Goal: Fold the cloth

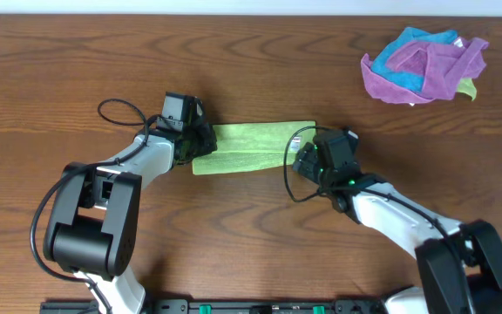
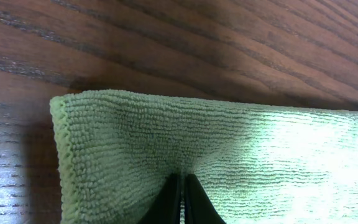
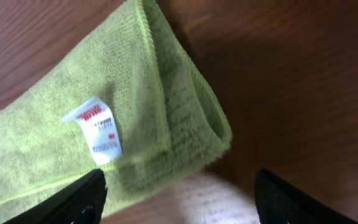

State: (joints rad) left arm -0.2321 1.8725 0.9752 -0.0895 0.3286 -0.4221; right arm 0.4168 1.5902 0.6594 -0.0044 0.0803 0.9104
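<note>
Lime-green soft microfibre cloth [image 1: 255, 144] lies mid-table on the brown wooden table [image 1: 59, 52], doubled into a long narrow strip that runs between the two arms. A heap of purple and bright blue cloths [image 1: 425, 63] sits well apart in the far right corner.

The left gripper [image 2: 182, 200] is at the strip's left end with its fingers pressed together on the fabric. The pile puckers toward the fingertips, so this reads as a pinch on the cloth. How many layers it catches is hard to say from the wrist view, perhaps only the upper one.

The right gripper [image 3: 185, 198] hangs over the strip's right end with its fingers spread wide and nothing between them. Below it show the rounded fold of the cloth and a small white sewn-in label [image 3: 98, 132].

The cloth looks light, limp and thick-piled. It should drape and sag from whatever point is lifted, and the layers are likely to slide over one another or peel apart if only one is caught. It is not fragile and not slippery, since the loops give the pads good bite. The best hold is likely at the corners or along the stitched hem, closing deep enough to take every layer, and not mid-span, where it would bunch.
</note>
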